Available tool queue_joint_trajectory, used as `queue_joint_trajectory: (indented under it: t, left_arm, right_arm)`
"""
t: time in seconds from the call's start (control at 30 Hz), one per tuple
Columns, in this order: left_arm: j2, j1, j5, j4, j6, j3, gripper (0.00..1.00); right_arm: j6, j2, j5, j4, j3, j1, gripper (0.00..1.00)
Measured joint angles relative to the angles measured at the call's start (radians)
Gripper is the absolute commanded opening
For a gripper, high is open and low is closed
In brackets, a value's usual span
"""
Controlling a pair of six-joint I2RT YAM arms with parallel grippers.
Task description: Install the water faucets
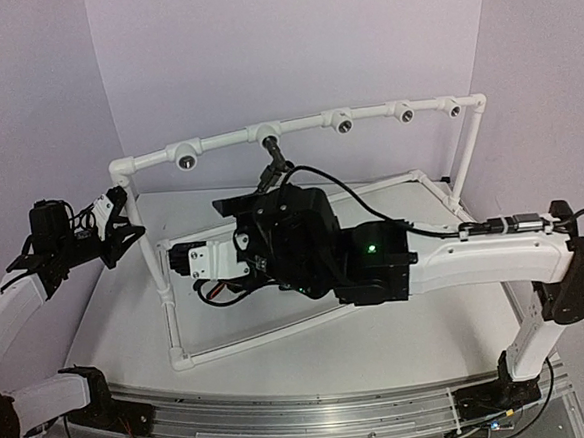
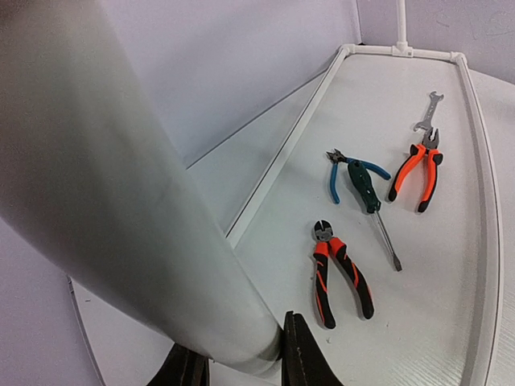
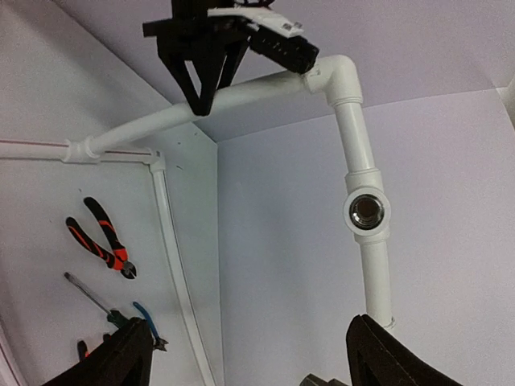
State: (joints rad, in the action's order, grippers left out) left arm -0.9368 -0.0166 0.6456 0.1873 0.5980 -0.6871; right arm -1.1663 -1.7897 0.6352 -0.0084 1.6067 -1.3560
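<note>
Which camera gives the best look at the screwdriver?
Left wrist: the screwdriver lies in full view there, green handle to tip. The right wrist view shows its shaft, with the handle partly hidden at the bottom edge. The top view doesn't show it.

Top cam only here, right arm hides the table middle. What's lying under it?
Observer: Left wrist view shows tools on the table: orange pliers, a second orange pair, blue cutters, a green screwdriver, a wrench.
Operator: Right side gripping?
Observer: The right pincer is open, fingers spread wide.
Operator: Left side?
Observer: The left pincer is shut on the white post, one finger each side.
</note>
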Motion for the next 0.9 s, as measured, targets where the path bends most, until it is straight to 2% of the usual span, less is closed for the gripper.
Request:
queue_joint_trajectory:
  t: [0.1, 0.3, 0.37, 0.47, 0.53, 0.63, 0.77, 0.9]
  left_arm:
    - [0.004, 0.000, 0.000, -0.010, -0.001, 0.007, 0.00]
    - [0.013, 0.000, 0.000, -0.031, -0.002, 0.023, 0.00]
    - [0.016, 0.000, 0.001, -0.039, -0.003, 0.028, 0.00]
    - [0.021, 0.000, 0.001, -0.048, -0.004, 0.035, 0.00]
    - [0.023, 0.000, 0.002, -0.051, -0.004, 0.038, 0.00]
    - [0.028, 0.000, 0.003, -0.057, -0.004, 0.042, 0.00]
    - [0.033, 0.000, 0.005, -0.061, -0.004, 0.047, 0.00]
    - [0.035, 0.000, 0.005, -0.061, -0.004, 0.048, 0.00]
  right_arm:
    - [0.220, 0.039, -0.002, -0.128, 0.082, -0.015, 0.85]
    - [0.729, 0.035, 0.064, -0.379, 0.441, 0.023, 0.86]
    - [0.863, 0.061, 0.042, -0.427, 0.477, 0.061, 0.85]
    - [0.968, 0.104, 0.032, -0.522, 0.473, 0.118, 0.83]
    - [0.968, 0.116, 0.041, -0.567, 0.464, 0.139, 0.82]
    - [0.871, 0.123, 0.053, -0.613, 0.446, 0.136, 0.85]
    - [0.563, 0.115, 0.106, -0.649, 0.406, 0.111, 0.87]
    - [0.185, 0.074, 0.183, -0.627, 0.380, 0.097, 0.87]
